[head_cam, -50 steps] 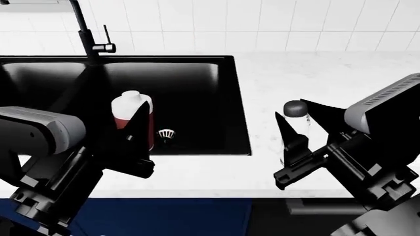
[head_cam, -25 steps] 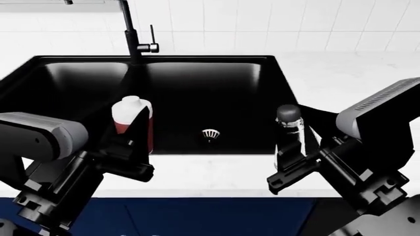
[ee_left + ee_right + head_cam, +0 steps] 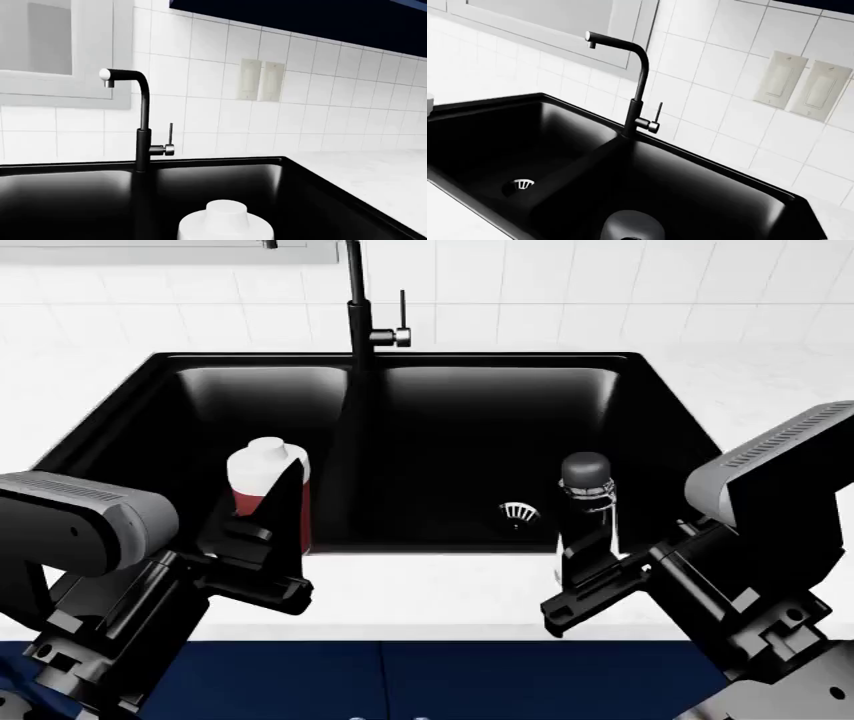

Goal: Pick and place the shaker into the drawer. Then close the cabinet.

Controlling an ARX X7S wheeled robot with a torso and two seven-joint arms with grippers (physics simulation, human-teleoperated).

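**Fingers.** The right gripper is closed on the shaker. Its dark fingers clamp the lower body, so the jaw gap equals the shaker's width. The left gripper is closed in the same way on a bottle. One finger crosses the front of that bottle.

**Task item.** The shaker is a slim, clear cylinder with a rounded dark-grey cap. It is held upright. In the head view it appears against the near right part of the sink, beside the drain. In the right wrist view only the cap shows, at the frame edge. I take this item, not the bottle, to be the shaker, although the frames do not settle this. The bottle has a white cap and red contents.

**Step in hand.** Judged state: pick complete, transport under way. The shaker is off the counter and not yet in the drawer.

**Next move.**
1. The drawer is not in view. Only a strip of the navy cabinet shows below the counter edge.
2. Find the drawer, then carry the shaker down and over its floor.
3. Keep the shaker upright and clear of the counter lip.
4. Release it low, because a tall, narrow body is likely to tip.
5. Push the cabinet shut afterwards.
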